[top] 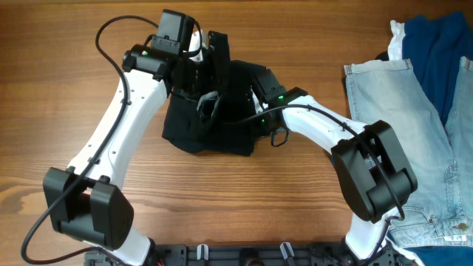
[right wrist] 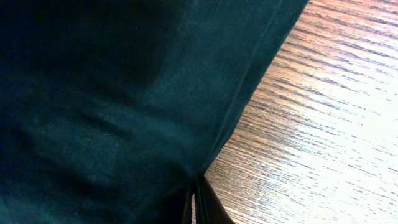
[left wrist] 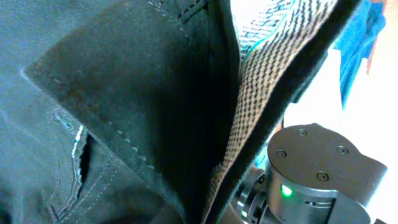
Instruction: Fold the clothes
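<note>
Reaching in from 10 o'clock, left gripper [top: 205,102] holding up an edge of black shorts [top: 211,131] heaped mid-table [top: 66,96], right gripper [right wrist: 194,206] at 2 o'clock clamping the hem, jeans [top: 392,111], dark blue cloth [top: 436,44] at 3 o'clock.

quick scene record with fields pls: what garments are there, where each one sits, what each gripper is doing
surface: wooden table
main garment: black garment, bunched near the table's centre, one edge raised
other clothes: light-blue jeans at the right edge; dark blue cloth in the top right corner
left gripper: at the black garment's upper edge, holding it up
right gripper: at the garment's right side, fingers close together, apparently pinching cloth
fold state: black garment not yet flat or neatly folded
</note>
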`<action>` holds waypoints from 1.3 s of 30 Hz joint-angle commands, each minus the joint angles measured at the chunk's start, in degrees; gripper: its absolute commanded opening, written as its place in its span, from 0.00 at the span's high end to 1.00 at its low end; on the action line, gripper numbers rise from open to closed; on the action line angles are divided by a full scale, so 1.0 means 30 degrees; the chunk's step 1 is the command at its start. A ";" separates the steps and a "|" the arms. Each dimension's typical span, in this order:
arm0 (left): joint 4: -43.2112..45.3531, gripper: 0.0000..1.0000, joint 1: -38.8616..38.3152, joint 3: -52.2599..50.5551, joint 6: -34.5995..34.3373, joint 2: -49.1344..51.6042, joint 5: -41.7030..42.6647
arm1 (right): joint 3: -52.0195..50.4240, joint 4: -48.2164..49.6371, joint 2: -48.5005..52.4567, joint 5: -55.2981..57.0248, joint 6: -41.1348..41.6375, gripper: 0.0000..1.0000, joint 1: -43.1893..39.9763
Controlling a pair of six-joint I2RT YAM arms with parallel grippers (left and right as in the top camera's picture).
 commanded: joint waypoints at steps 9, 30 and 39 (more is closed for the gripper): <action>-0.0226 0.68 -0.0044 0.0415 0.0109 0.0204 -0.1479 | 0.2375 -0.5173 -0.4095 0.5355 0.2433 0.93 -0.2433; -0.2769 0.51 0.2645 -0.0022 0.1115 0.6834 -0.8706 | 0.2798 -0.4779 0.2237 -0.8480 -0.0794 0.93 -0.0678; -0.5705 0.50 0.2586 -0.4408 0.1115 0.7053 -0.4087 | 0.2812 -0.3082 0.2266 -0.0080 0.1020 0.86 -0.2186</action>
